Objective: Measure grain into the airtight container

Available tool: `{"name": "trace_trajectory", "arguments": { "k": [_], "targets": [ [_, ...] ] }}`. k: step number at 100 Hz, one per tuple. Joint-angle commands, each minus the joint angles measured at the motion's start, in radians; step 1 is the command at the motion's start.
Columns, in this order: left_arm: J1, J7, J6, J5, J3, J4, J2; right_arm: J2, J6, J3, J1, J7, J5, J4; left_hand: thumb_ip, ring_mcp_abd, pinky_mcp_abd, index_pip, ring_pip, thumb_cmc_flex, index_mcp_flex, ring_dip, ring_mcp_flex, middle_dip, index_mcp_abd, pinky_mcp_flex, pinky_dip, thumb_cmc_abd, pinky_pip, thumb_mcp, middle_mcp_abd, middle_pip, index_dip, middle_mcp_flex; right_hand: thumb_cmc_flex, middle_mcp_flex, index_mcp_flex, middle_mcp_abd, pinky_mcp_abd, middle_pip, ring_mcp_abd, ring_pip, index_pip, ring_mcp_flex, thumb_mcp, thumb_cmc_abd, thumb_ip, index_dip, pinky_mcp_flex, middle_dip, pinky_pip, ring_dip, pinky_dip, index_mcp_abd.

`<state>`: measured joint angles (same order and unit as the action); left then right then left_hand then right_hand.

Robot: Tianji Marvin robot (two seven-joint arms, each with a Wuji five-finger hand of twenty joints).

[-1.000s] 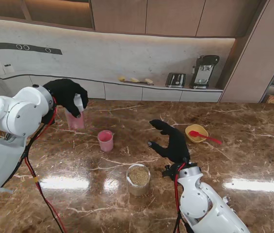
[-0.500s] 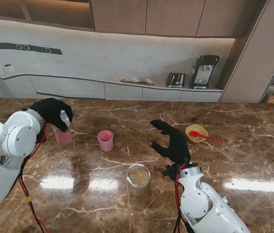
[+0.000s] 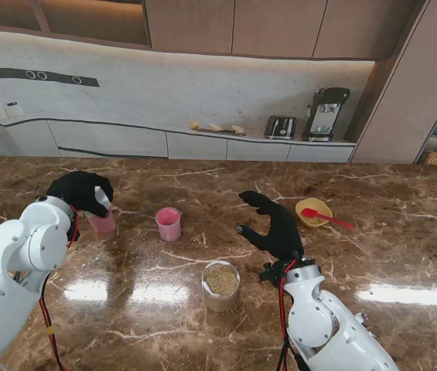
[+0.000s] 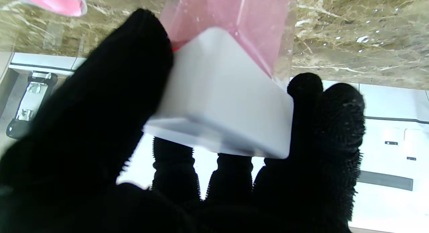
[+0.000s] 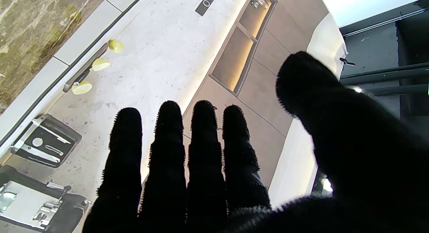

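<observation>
The clear round grain-filled container looks filled, while the pink container with white lid is gripped by the left hand at the counter, the right hand held open and empty.

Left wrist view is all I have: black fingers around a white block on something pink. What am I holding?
Observer: The stand view shows the left hand shut on a pink container with a white lid, at the table's left side.
Operator: Where is the grain?
Observer: In a clear jar nearer to me than the hand, toward the middle of the table.
Operator: And the pink corner in my view?
Observer: That is a small pink cup, upright, to the right of your container and apart from it.
Operator: Is the right hand busy?
Observer: No, the right hand is open, fingers spread, holding nothing.
</observation>
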<state>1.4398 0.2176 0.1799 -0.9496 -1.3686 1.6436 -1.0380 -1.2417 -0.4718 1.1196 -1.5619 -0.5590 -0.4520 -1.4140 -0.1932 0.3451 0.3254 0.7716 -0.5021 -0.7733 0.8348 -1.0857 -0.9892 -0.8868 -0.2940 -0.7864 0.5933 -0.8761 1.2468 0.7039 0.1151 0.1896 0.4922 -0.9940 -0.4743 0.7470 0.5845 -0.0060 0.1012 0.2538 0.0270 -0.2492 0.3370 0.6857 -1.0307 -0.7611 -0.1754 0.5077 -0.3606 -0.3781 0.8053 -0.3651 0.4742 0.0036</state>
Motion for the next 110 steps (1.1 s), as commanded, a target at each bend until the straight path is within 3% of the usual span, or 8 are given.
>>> {"name": "trace_trajectory", "arguments": {
  "k": [1, 36, 42, 47, 74, 94, 105, 110],
  "targets": [
    [0.013, 0.019, -0.016, -0.027, 0.012, -0.016, -0.008, -0.001, 0.009, -0.002, -0.008, 0.016, 0.005, 0.002, 0.035, -0.120, -0.075, 0.217, -0.065, -0.235, 0.154, -0.049, -0.038, -0.080, 0.104, 0.008, 0.003, 0.164, 0.045, 0.225, -0.173, 0.131, 0.078, -0.127, 0.026, 0.011, 0.020, -0.020, -0.027, -0.003, -0.017, -0.010, 0.005, 0.028, -0.016, 0.012, 0.036, -0.008, -0.002, 0.016, 0.008, 0.008, -0.019, -0.030],
    [0.019, -0.025, -0.006, -0.047, 0.032, -0.056, -0.010, -0.003, 0.006, -0.003, -0.007, 0.010, 0.003, 0.003, 0.026, -0.125, -0.071, 0.223, -0.069, -0.223, 0.112, -0.034, -0.024, -0.059, 0.117, 0.017, -0.020, 0.171, 0.054, 0.229, -0.140, 0.152, 0.013, -0.091, 0.026, 0.017, 0.025, -0.020, -0.026, -0.001, -0.017, -0.015, 0.008, 0.030, -0.015, 0.012, 0.036, -0.008, -0.002, 0.011, 0.012, 0.003, -0.018, -0.030],
    [0.021, -0.034, 0.002, -0.041, 0.035, -0.063, -0.012, -0.003, 0.006, -0.004, -0.007, 0.009, 0.002, 0.003, 0.026, -0.123, -0.070, 0.224, -0.068, -0.225, 0.109, -0.034, -0.022, -0.060, 0.120, 0.019, -0.022, 0.174, 0.054, 0.228, -0.141, 0.153, 0.013, -0.088, 0.026, 0.017, 0.025, -0.020, -0.025, -0.001, -0.018, -0.016, 0.008, 0.031, -0.014, 0.012, 0.036, -0.009, -0.002, 0.010, 0.012, 0.002, -0.018, -0.033],
    [0.024, -0.041, 0.005, -0.039, 0.036, -0.069, -0.012, -0.003, 0.005, -0.005, -0.007, 0.009, 0.001, 0.004, 0.026, -0.125, -0.096, 0.228, -0.066, -0.227, 0.102, -0.034, -0.018, -0.063, 0.120, 0.013, -0.027, 0.176, 0.052, 0.228, -0.140, 0.156, 0.017, -0.083, 0.026, 0.018, 0.025, -0.020, -0.024, -0.001, -0.018, -0.016, 0.008, 0.032, -0.015, 0.012, 0.036, -0.009, -0.002, 0.010, 0.013, 0.002, -0.018, -0.032],
    [0.041, -0.095, 0.045, 0.004, 0.037, -0.087, -0.023, -0.003, 0.004, -0.003, -0.007, 0.008, 0.001, 0.005, 0.023, -0.124, -0.091, 0.249, -0.056, -0.237, 0.058, -0.041, 0.002, -0.086, 0.135, 0.022, -0.052, 0.190, 0.031, 0.227, -0.129, 0.173, 0.056, -0.047, 0.026, 0.020, 0.029, -0.020, -0.023, -0.002, -0.017, -0.016, 0.010, 0.032, -0.014, 0.014, 0.037, -0.009, -0.002, 0.008, 0.013, 0.001, -0.018, -0.034],
    [0.054, -0.074, 0.050, 0.008, 0.027, -0.084, -0.020, -0.003, 0.004, -0.004, -0.006, 0.008, 0.002, 0.006, 0.024, -0.128, -0.075, 0.216, -0.046, -0.162, -0.058, -0.007, 0.114, -0.081, 0.123, 0.110, -0.058, 0.183, 0.003, 0.199, -0.109, 0.146, 0.058, 0.051, 0.027, 0.022, 0.031, -0.022, -0.021, -0.001, -0.017, -0.017, 0.010, 0.032, -0.014, 0.013, 0.036, -0.009, -0.001, 0.007, 0.015, -0.001, -0.017, -0.035],
    [0.062, -0.064, 0.055, 0.005, 0.020, -0.079, -0.019, -0.004, 0.004, -0.005, -0.006, 0.007, 0.002, 0.007, 0.023, -0.146, -0.074, 0.139, -0.061, -0.090, -0.147, 0.162, 0.198, 0.076, 0.125, 0.155, -0.033, 0.189, -0.006, 0.225, -0.102, 0.291, 0.065, 0.222, 0.029, 0.021, 0.032, -0.021, -0.021, -0.002, -0.016, -0.018, 0.011, 0.033, -0.014, 0.013, 0.036, -0.009, -0.001, 0.007, 0.016, -0.002, -0.016, -0.035],
    [0.065, -0.061, 0.055, 0.003, 0.015, -0.076, -0.018, -0.004, 0.003, -0.005, -0.006, 0.007, 0.002, 0.007, 0.029, -0.129, -0.056, 0.095, -0.043, -0.055, -0.183, 0.182, 0.252, 0.259, 0.127, 0.190, -0.007, 0.188, -0.008, 0.230, -0.106, 0.325, 0.070, 0.304, 0.030, 0.023, 0.031, -0.020, -0.020, -0.002, -0.015, -0.019, 0.011, 0.033, -0.013, 0.014, 0.036, -0.009, -0.001, 0.007, 0.016, -0.002, -0.016, -0.036]
  ]
}}
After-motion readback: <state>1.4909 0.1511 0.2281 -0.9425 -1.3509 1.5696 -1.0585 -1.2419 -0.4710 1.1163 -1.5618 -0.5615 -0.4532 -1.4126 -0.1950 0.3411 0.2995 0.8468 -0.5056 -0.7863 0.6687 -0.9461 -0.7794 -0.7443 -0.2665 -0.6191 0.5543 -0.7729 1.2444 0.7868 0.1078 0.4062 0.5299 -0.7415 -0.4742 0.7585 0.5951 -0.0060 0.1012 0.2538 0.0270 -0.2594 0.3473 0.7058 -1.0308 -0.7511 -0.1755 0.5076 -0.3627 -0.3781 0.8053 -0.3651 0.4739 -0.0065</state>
